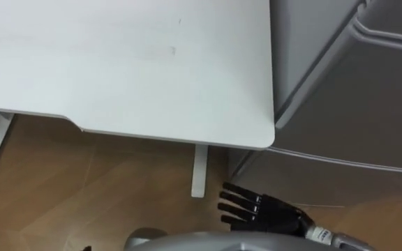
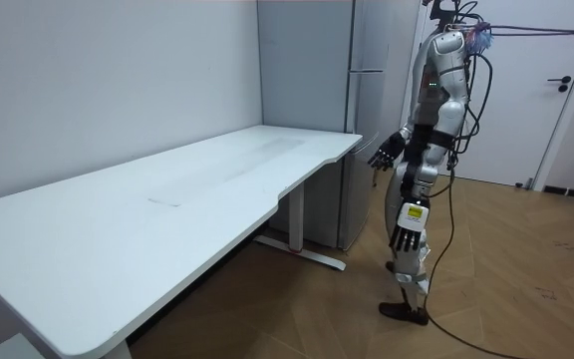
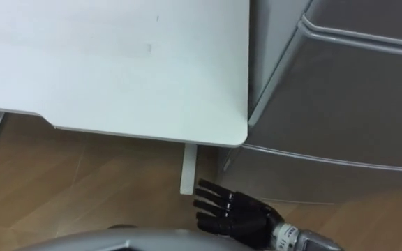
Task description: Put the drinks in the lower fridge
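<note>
I stand by the big white table and the grey fridge.
The table is smooth with a round corner; the fridge is shut. The eye views show my right hand flat and empty; the room view shows my left hand hanging loose. I cannot tell where the drinks are.

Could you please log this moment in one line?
stance: at fridge | right hand: open, raised | left hand: open, hanging | fridge: shut
</note>
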Motion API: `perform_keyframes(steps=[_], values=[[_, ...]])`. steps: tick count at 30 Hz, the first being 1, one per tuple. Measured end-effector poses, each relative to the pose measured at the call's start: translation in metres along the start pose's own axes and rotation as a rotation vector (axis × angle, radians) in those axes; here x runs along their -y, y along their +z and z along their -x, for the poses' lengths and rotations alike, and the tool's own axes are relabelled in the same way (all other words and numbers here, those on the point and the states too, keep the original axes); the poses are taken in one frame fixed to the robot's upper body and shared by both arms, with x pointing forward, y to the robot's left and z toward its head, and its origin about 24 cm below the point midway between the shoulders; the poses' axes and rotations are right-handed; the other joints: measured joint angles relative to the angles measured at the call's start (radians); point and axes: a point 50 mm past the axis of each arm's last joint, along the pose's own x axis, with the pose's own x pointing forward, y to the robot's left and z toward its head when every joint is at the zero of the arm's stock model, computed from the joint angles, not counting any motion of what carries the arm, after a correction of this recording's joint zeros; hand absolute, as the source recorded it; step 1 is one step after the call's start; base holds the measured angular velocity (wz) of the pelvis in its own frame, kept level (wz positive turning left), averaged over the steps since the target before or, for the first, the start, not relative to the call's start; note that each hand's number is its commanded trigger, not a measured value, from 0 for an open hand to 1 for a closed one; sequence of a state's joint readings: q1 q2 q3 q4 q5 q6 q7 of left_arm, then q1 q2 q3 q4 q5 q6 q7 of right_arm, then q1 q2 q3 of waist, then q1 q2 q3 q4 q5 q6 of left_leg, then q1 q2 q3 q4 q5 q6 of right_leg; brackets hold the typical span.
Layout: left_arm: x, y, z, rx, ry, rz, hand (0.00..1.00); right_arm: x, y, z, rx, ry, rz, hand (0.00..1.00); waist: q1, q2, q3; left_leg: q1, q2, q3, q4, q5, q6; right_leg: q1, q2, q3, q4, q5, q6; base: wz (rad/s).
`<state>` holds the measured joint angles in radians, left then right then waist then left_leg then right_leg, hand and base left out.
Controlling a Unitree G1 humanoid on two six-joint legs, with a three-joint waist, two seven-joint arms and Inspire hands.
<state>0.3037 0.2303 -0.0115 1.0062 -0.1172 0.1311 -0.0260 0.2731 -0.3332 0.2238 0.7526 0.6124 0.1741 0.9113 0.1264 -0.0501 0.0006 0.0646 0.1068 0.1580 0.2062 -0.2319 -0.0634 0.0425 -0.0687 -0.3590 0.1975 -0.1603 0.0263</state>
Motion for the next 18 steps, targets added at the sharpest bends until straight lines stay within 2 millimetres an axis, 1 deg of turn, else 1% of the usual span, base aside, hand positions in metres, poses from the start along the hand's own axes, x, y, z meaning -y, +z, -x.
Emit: perform_keyframes(steps=[7, 9, 14, 15, 16, 18], values=[[0.001, -0.008, 0.001, -0.027, 0.008, 0.023, 0.0, 0.02, -0.008, 0.011, 0.002, -0.13, -0.094, 0.0, -0.016, 0.002, -0.0002, -0.001, 0.0, -0.014, -0.006, 0.0, 0.0, 0.009, 0.003, -0.007, -0.012, -0.001, 0.001, 0.04], [0.0, -0.007, 0.001, -0.026, 0.021, 0.033, 0.0, 0.025, -0.012, 0.015, 0.004, -0.175, -0.118, 0.0, -0.016, -0.004, 0.0014, -0.001, -0.001, -0.015, -0.001, 0.0, 0.0, 0.01, 0.003, -0.008, -0.013, -0.001, 0.002, 0.02], [-0.002, -0.004, 0.0, -0.016, 0.05, 0.05, 0.0, 0.034, -0.022, 0.022, -0.051, -0.317, -0.095, 0.0, -0.018, -0.015, 0.0036, -0.003, -0.005, -0.016, -0.002, 0.0, 0.0, 0.009, 0.001, -0.008, -0.018, -0.003, 0.004, 0.0], [-0.003, -0.003, 0.0, -0.014, 0.055, 0.053, 0.0, 0.036, -0.027, 0.024, -0.079, -0.349, -0.092, 0.0, -0.018, -0.013, 0.0013, -0.003, -0.006, -0.016, -0.002, 0.0, 0.0, 0.012, 0.001, -0.008, -0.024, -0.002, 0.005, 0.0], [-0.003, -0.003, 0.0, -0.015, 0.057, 0.052, 0.0, 0.038, -0.029, 0.025, -0.08, -0.378, -0.098, 0.0, -0.019, -0.012, 0.0007, -0.005, -0.007, -0.017, -0.002, 0.0, 0.0, 0.012, 0.001, -0.008, -0.027, -0.001, 0.007, 0.0], [-0.003, -0.001, 0.0, -0.013, 0.063, 0.045, 0.0, 0.04, -0.031, 0.026, -0.083, -0.411, -0.103, 0.0, -0.019, -0.013, 0.0011, -0.005, -0.009, -0.021, -0.003, 0.0, 0.0, 0.012, -0.001, -0.008, -0.028, -0.001, 0.007, 0.03]])
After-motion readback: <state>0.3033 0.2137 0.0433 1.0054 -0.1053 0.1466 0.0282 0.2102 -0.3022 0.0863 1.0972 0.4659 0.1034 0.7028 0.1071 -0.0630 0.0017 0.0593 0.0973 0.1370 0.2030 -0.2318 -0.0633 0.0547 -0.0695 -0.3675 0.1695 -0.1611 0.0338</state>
